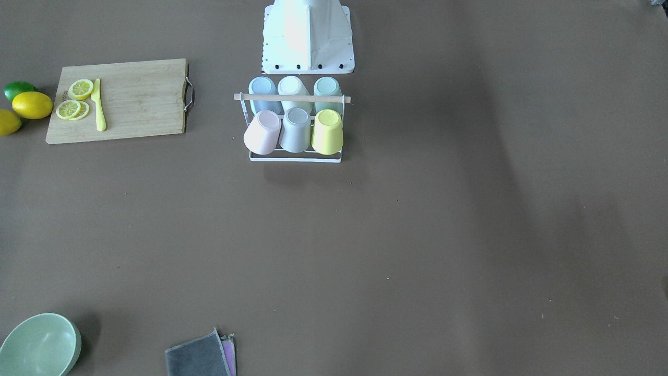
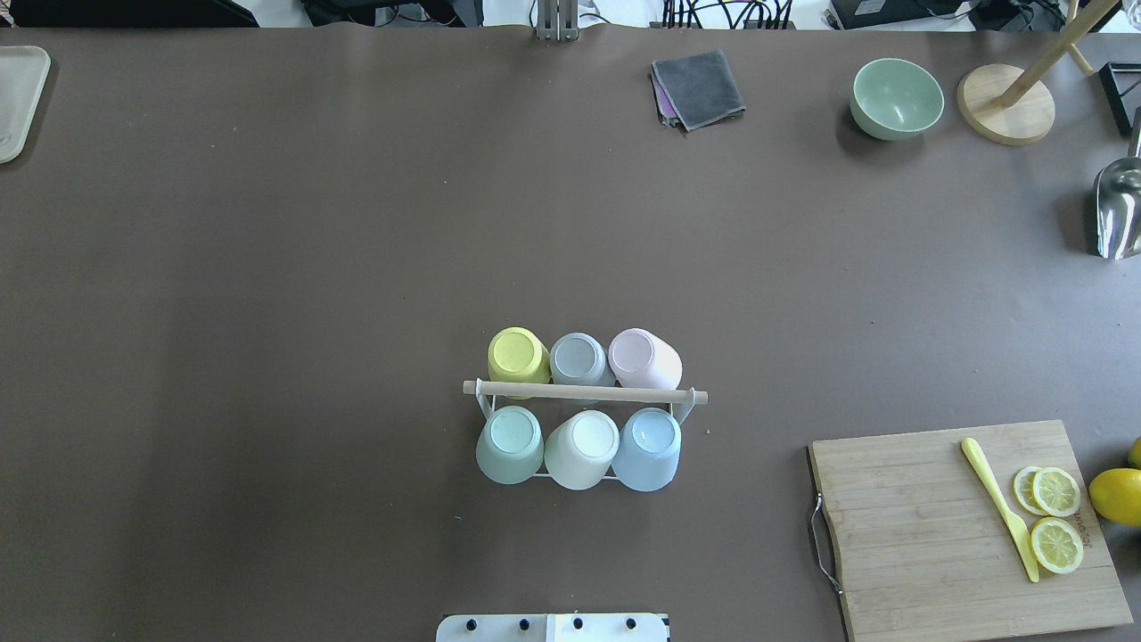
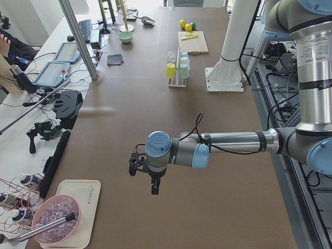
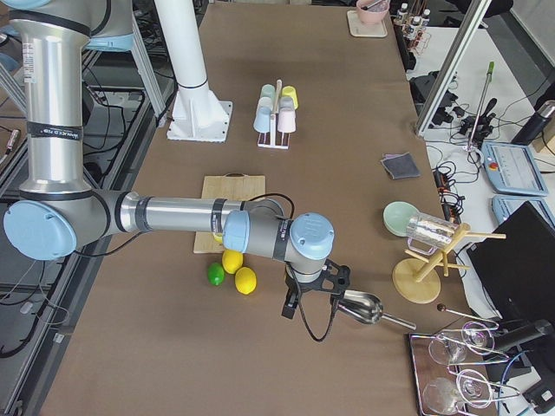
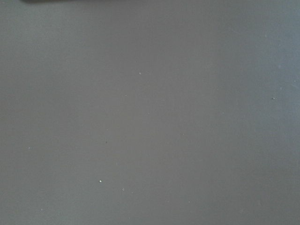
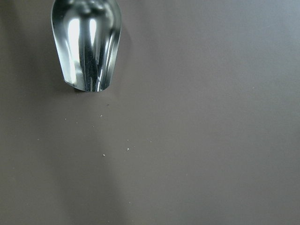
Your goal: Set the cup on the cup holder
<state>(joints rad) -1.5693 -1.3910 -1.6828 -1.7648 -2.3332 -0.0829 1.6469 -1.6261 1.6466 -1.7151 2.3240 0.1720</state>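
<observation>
The cup holder [image 2: 584,392], a white wire rack with a wooden rod across the top, stands in the middle of the table near the robot base. It also shows in the front view [image 1: 292,97]. Several cups hang upside down on its prongs in two rows: yellow [image 2: 518,354], grey [image 2: 578,358] and pink [image 2: 644,357] on the far side, mint [image 2: 510,443], cream [image 2: 583,448] and blue [image 2: 647,448] on the near side. My left gripper [image 3: 146,175] hovers far off at the table's left end. My right gripper [image 4: 309,300] hovers at the right end. I cannot tell whether either is open or shut.
A cutting board [image 2: 963,526] carries lemon slices [image 2: 1055,517] and a yellow knife [image 2: 1000,508], with lemons [image 2: 1116,495] beside it. A green bowl [image 2: 896,98], a grey cloth [image 2: 698,87], a metal scoop [image 6: 86,42] and a wooden mug tree [image 4: 425,260] lie at the far right.
</observation>
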